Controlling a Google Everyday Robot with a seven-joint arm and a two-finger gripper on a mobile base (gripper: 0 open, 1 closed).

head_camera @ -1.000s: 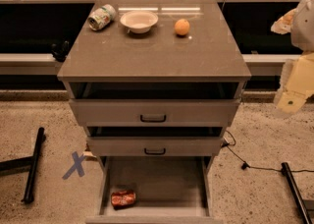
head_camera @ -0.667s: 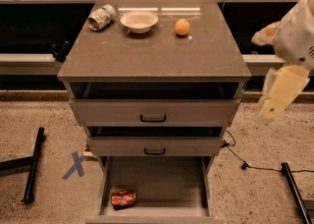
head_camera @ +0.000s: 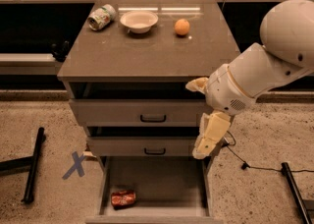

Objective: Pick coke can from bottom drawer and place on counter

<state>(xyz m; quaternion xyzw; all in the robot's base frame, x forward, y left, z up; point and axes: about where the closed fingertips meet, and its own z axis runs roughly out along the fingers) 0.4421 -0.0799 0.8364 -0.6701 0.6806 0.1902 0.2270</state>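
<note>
The coke can (head_camera: 123, 198), red and dented, lies on its side at the front left of the bottom drawer (head_camera: 162, 181), which is pulled out. The counter (head_camera: 147, 51) tops the cabinet. My gripper (head_camera: 208, 137) hangs from the white arm at the cabinet's right front, in front of the middle drawer's right end, above the bottom drawer's right side. It is well to the right of and above the can.
On the counter's far side lie a green-and-white can (head_camera: 101, 16) on its side, a white bowl (head_camera: 139, 20) and an orange (head_camera: 182, 26). Two upper drawers with black handles (head_camera: 153, 118) stand slightly open. A blue X (head_camera: 76, 165) marks the floor left; a black leg (head_camera: 33, 164) lies beside it.
The arm has swung in from the right edge toward the cabinet and lower, bringing the gripper in front of the drawers. The can has not moved.
</note>
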